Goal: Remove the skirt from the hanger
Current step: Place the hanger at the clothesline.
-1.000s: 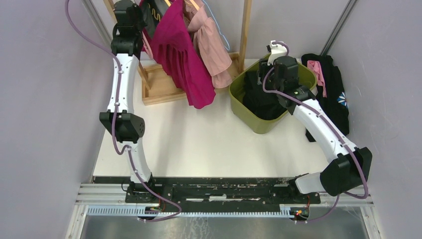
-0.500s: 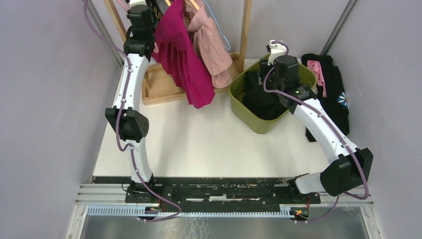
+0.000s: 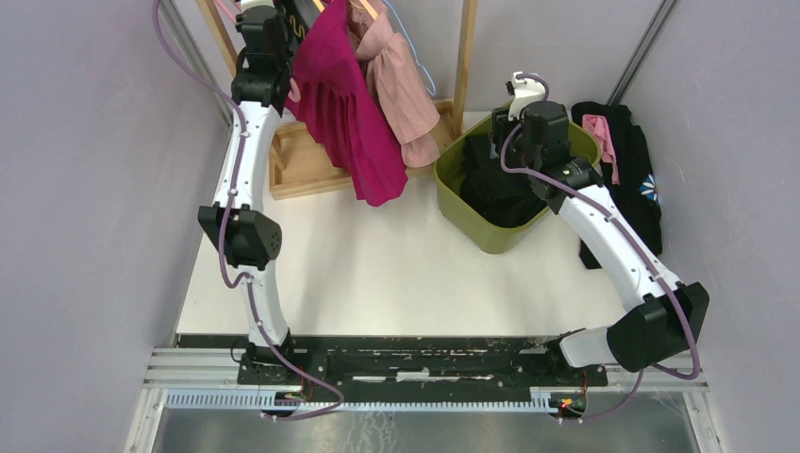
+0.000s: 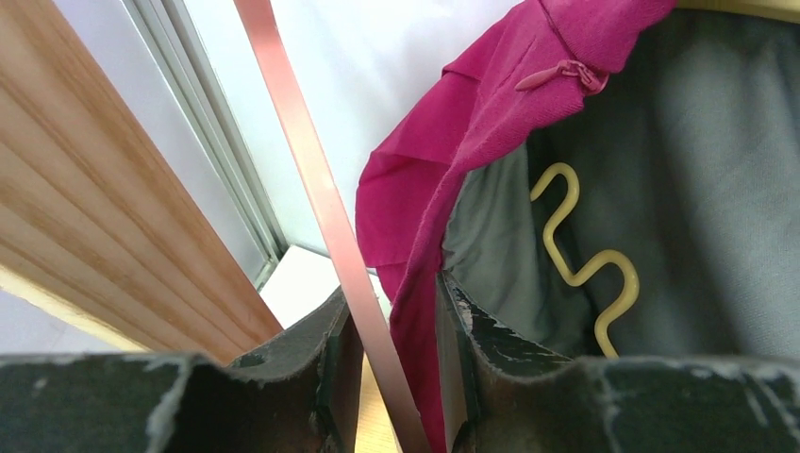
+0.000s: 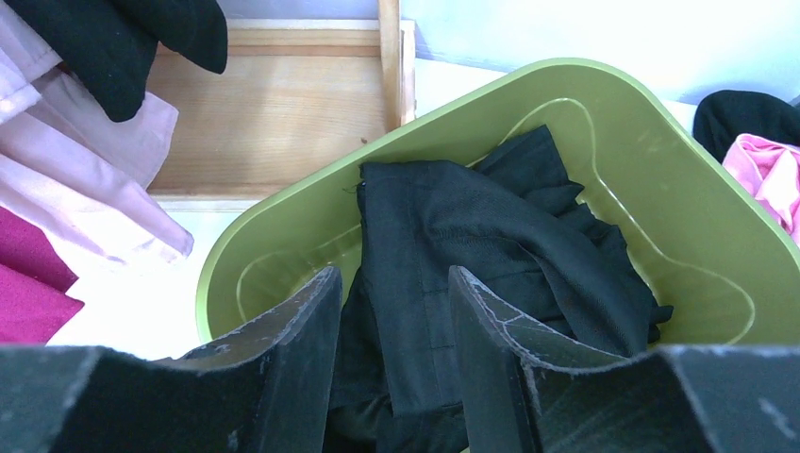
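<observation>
My left pincer is up at the far left corner, its 2 fingers narrowly apart with an edge of the hanging magenta pleated skirt and a thin coppery rod between them; whether it grips, I cannot tell. My right pincer hangs spread above black cloth in the green plastic tub at the far right.

You see the bright pink skirt hanging down long and loose, with folds running to a pointy bottom end. Its top edge sits right beside the thin, shiny pink hanger bar, which leans.
</observation>
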`<state>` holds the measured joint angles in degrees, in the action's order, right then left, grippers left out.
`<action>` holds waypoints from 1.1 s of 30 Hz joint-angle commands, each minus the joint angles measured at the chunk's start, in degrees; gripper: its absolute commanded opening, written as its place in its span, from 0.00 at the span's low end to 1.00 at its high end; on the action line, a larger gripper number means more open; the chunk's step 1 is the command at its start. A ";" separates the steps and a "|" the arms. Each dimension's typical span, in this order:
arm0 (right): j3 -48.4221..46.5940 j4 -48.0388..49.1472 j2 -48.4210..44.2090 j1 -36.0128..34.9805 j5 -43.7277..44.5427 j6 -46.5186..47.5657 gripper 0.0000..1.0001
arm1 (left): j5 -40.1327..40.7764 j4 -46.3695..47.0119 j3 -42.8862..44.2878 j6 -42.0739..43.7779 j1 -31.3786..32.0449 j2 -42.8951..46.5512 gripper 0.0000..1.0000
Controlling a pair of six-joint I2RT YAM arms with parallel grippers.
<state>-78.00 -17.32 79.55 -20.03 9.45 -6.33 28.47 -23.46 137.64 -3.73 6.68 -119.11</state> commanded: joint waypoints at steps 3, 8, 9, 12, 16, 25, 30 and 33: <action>-2.87 1.46 -0.56 -0.16 -0.57 -0.38 0.51 | -0.23 5.30 0.38 2.65 -0.15 6.06 0.42; -2.49 1.16 -0.97 -0.16 -0.58 -0.23 0.51 | -0.98 8.08 -2.29 2.95 -0.19 8.58 0.53; -2.50 1.11 -1.07 -0.18 -0.53 -0.14 0.51 | -0.96 8.15 -2.04 2.87 -0.26 8.60 0.54; -2.52 0.97 -1.40 -0.14 -0.36 -0.01 0.51 | -1.21 8.01 -1.34 2.68 -0.61 8.65 0.61; -2.35 0.73 -1.76 -0.13 -0.25 0.04 0.51 | -1.49 7.88 -1.78 2.54 -0.75 9.27 0.63; -0.25 1.56 -2.99 -0.18 0.00 -0.16 0.53 | -5.66 6.70 -4.00 1.38 -0.99 14.91 0.65; 1.50 2.55 -3.41 -0.17 -0.21 -0.31 0.53 | -8.88 5.38 -6.11 1.04 -1.06 19.91 0.67; 2.35 3.39 -3.47 -0.18 -0.54 -0.40 0.53 | -10.42 3.73 -6.55 1.36 -1.28 22.09 0.76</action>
<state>-76.73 -17.30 77.89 -20.03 9.08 -6.33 21.30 -20.05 130.93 -3.75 5.85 -102.85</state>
